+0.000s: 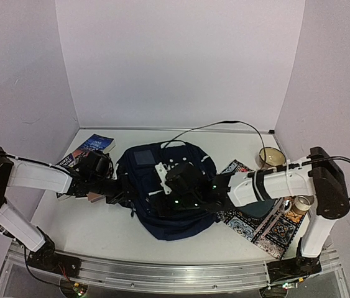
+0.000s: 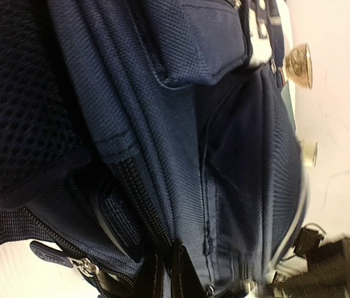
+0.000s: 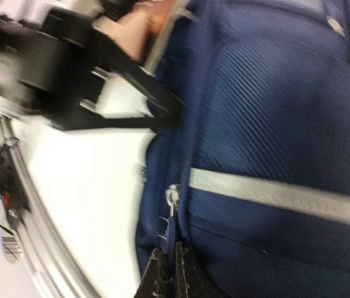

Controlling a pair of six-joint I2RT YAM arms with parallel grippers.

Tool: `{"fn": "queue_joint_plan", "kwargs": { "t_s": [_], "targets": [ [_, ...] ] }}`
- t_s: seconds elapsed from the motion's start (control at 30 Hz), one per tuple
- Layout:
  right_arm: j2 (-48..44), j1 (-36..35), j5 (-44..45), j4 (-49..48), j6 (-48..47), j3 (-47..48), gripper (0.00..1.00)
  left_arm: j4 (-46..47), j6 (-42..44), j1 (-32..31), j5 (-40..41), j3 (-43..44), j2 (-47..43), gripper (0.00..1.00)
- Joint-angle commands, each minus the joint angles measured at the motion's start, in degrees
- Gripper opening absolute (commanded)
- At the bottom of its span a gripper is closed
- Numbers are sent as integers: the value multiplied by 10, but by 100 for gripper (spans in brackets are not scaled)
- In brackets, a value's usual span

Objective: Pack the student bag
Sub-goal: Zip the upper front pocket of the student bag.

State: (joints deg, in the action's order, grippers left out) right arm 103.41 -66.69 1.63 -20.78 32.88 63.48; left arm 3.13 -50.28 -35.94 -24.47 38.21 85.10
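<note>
The large dark navy fabric backpack (image 1: 162, 220) lies flat mid-table. Its long axis runs roughly 12 to 6 o'clock, with the grey-blue square panel (image 1: 142, 158) at the 12 o'clock end. The left gripper (image 2: 170, 276) pinches fabric beside a zip at the bag's 9 o'clock edge. The right gripper (image 3: 173, 276), fingers pressed together, pinches a zipper pull (image 3: 172, 226) toward 8 o'clock.

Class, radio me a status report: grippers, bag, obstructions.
Left gripper shut on student bag fabric. Right gripper shut on zipper pull. Books lie outside, beside bag.
</note>
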Motion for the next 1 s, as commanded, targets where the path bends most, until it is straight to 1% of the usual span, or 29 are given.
{"fn": "queue_joint_plan", "kwargs": {
  "t_s": [0.0,0.07,0.17,0.3,0.53,0.6,0.7,0.77,0.87,0.9,0.97],
  "targets": [
    [54,-28,-26,58,-14,136,0,60,-32,12,69,-7,12,0],
    [74,-41,-12,88,-14,179,0,63,-38,13,75,-12,18,0],
    [80,-56,28,123,-13,193,0,64,-40,16,87,-10,15,0],
    [62,-74,58,147,-17,158,0,61,-36,35,101,-4,7,0],
    [3,-102,106,167,-35,76,0,58,-24,86,88,2,15,0],
    [-19,-102,135,170,-34,48,0,56,-13,99,85,6,20,0],
    [-41,-101,209,175,-34,11,0,47,12,121,74,15,33,0],
    [-40,-99,231,176,-33,7,0,30,38,136,72,28,47,0],
    [-8,-99,215,165,-50,40,0,6,74,147,70,48,60,0],
    [4,-99,197,155,-60,55,0,-1,84,148,69,54,58,3],
    [27,-99,172,127,-72,83,0,-12,82,147,62,57,41,19]
  ]
}}
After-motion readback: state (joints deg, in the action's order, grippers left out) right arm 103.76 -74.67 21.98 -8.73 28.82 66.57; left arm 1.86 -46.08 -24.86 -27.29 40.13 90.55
